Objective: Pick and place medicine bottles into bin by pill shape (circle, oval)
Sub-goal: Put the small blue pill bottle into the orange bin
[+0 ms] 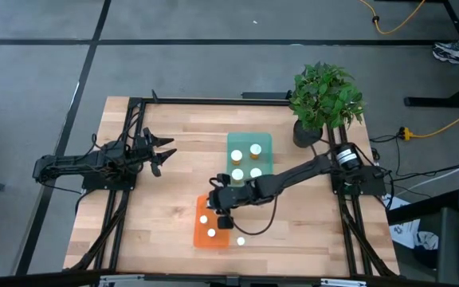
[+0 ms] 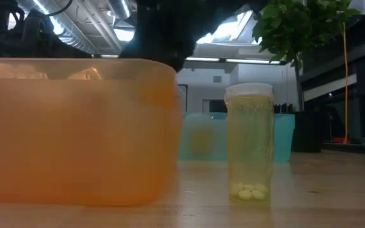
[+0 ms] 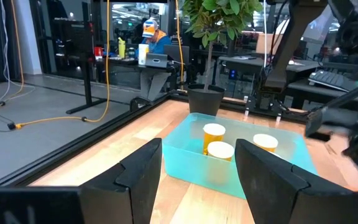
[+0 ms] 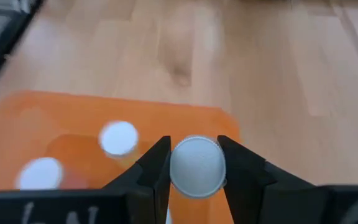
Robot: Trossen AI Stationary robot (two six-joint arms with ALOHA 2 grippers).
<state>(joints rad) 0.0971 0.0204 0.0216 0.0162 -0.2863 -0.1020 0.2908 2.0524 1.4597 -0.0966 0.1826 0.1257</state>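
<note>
Right gripper (image 4: 194, 163) over the orange bin (image 1: 200, 237), near its rim toward the teal bin (image 1: 241, 142); fingers pinch a white-capped medicine bottle (image 4: 196, 165) by the cap, bottle upright, long axis vertical, cap toward the wrist camera. Three more white caps (image 4: 118, 137) stand in the orange bin beside it. Teal bin sits just beyond the orange one, holding upright bottles (image 1: 256, 149). One bottle (image 2: 250, 142) stands alone on the table just beside the orange bin, upright, pale pills at its bottom. Left gripper (image 1: 162, 154) waits well apart over open wood at the table's left, fingers spread. Wooden slat tabletop (image 1: 158, 207); potted plant (image 1: 323, 100) at the far right corner; grey floor with cables around.
</note>
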